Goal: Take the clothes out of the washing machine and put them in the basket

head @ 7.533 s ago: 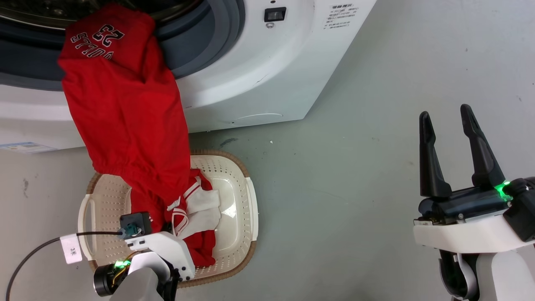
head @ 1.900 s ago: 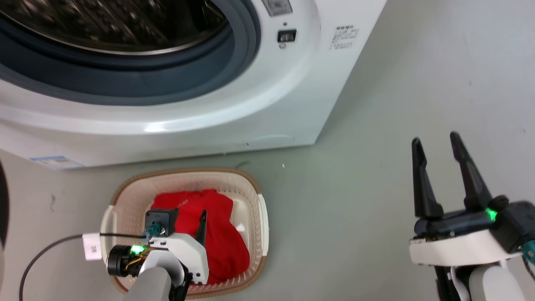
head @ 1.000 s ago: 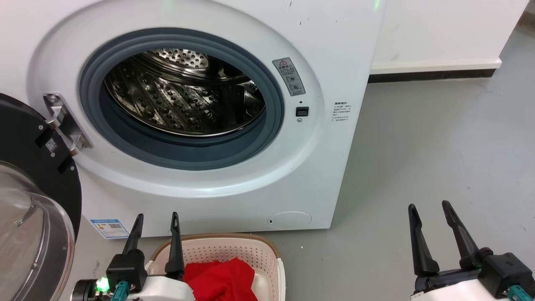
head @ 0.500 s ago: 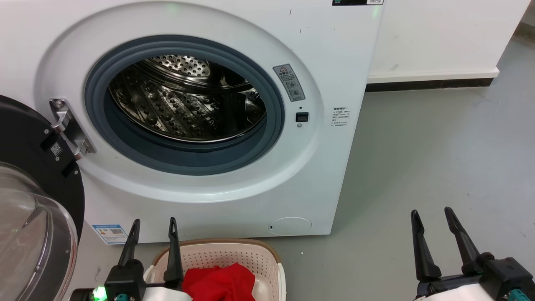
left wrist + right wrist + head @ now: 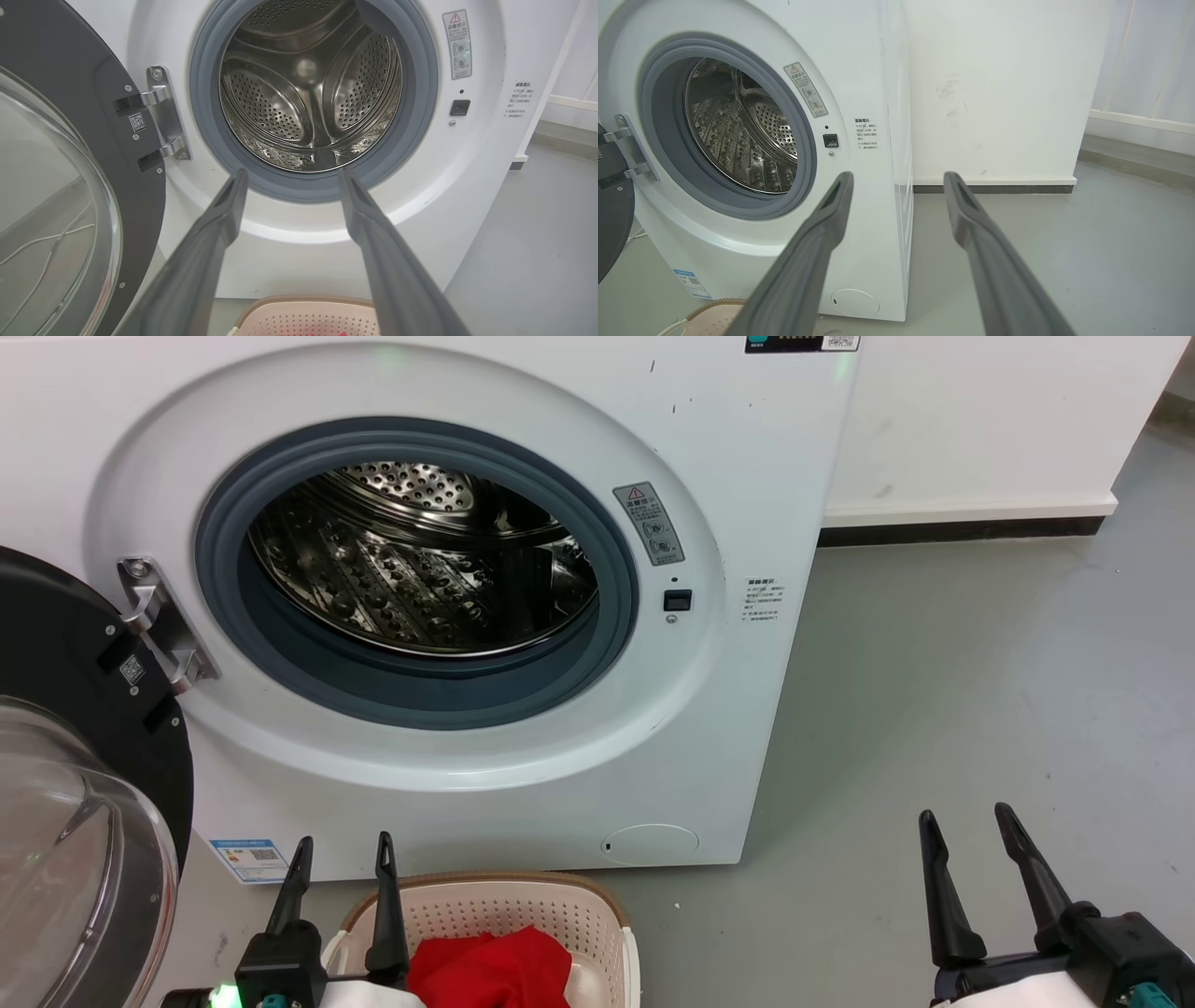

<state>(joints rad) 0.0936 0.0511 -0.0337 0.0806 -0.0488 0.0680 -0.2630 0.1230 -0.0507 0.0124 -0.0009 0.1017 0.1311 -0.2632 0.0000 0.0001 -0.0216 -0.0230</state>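
Head view: washing machine [image 5: 738,728] open, clothes [image 5: 495,971] in the basket [image 5: 523,907], both tools spread.

I see the white machine on the grey floor [image 5: 943,709], its black-framed glass door [image 5: 56,644] swung wide to my left and the perforated steel drum [image 5: 420,579] showing through the grey porthole. The cream basket sits on the floor just in front of the machine's bottom edge, below the porthole, and the red clothes lie bunched inside it, towards its near side. My left tool [image 5: 344,845] hovers at the basket's left end, fingers apart and gripping nothing. In its wrist view those fingers point at the porthole's lower rim. My right tool [image 5: 964,815] hangs over the floor, off to the right of the machine, fingers likewise held apart with nothing between them.
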